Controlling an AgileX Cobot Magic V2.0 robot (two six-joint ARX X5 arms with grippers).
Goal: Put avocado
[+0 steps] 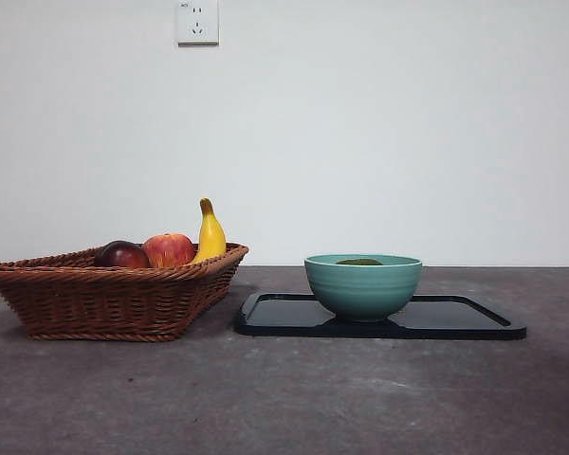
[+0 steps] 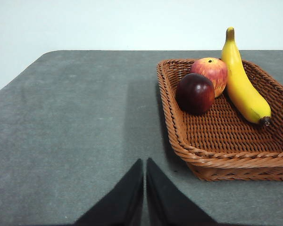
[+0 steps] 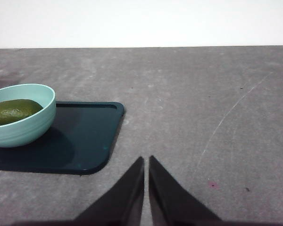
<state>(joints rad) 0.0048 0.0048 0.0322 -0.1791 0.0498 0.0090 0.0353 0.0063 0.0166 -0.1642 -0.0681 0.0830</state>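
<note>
Nearest to the front edge of the desk (image 1: 284, 398) the grey, slightly rough surface is bare. Further in lies a flat dark tray (image 1: 455, 318) with a low rim and rounded corners, smooth and glossy. On it stands a pale green bowl (image 1: 363, 284), glazed, with fine rings around its wall. The avocado (image 3: 14, 110) lies inside this bowl; from the front only its top shows over the rim. Its skin is dull, dark green and a little bumpy. I judge it rather light, firm and not slippery, so a grasp from above across its narrow middle should suit, with care for the bowl wall.

Beside the tray, toward the other side edge, sits a brown woven basket (image 1: 114, 294) with a dark red round fruit (image 2: 195, 93), a red apple (image 2: 210, 73) and a yellow banana (image 2: 243, 87).

The left tool (image 2: 145, 188) hovers over bare desk beside the basket, jaws pressed together, holding nothing. The right tool (image 3: 146, 188) hovers beside the tray, jaws also together and empty.
</note>
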